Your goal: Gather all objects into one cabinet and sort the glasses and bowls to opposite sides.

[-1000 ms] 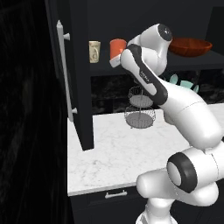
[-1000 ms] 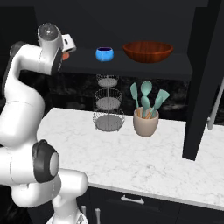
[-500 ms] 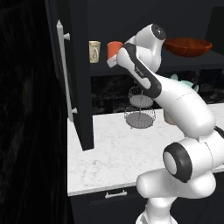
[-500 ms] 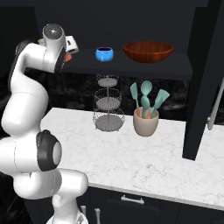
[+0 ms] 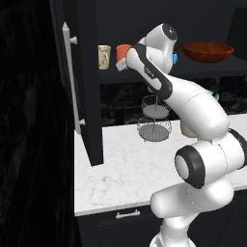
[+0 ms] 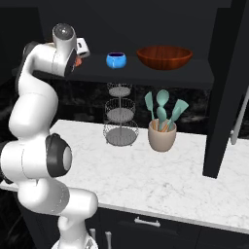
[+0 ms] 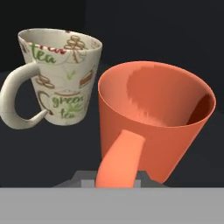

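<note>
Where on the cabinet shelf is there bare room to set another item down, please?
Bare shelf lies right of the red-brown bowl. The narrow gap between that and the blue bowl is tight. The left end is crowded: cream mug, orange mug and the arm.

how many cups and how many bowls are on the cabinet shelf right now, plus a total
cups: 2, the cream printed cup and the orange-red cup
bowls: 2, the small blue bowl and the wide red-brown bowl
total: 4

Cups left, bowls right, shelved
</note>
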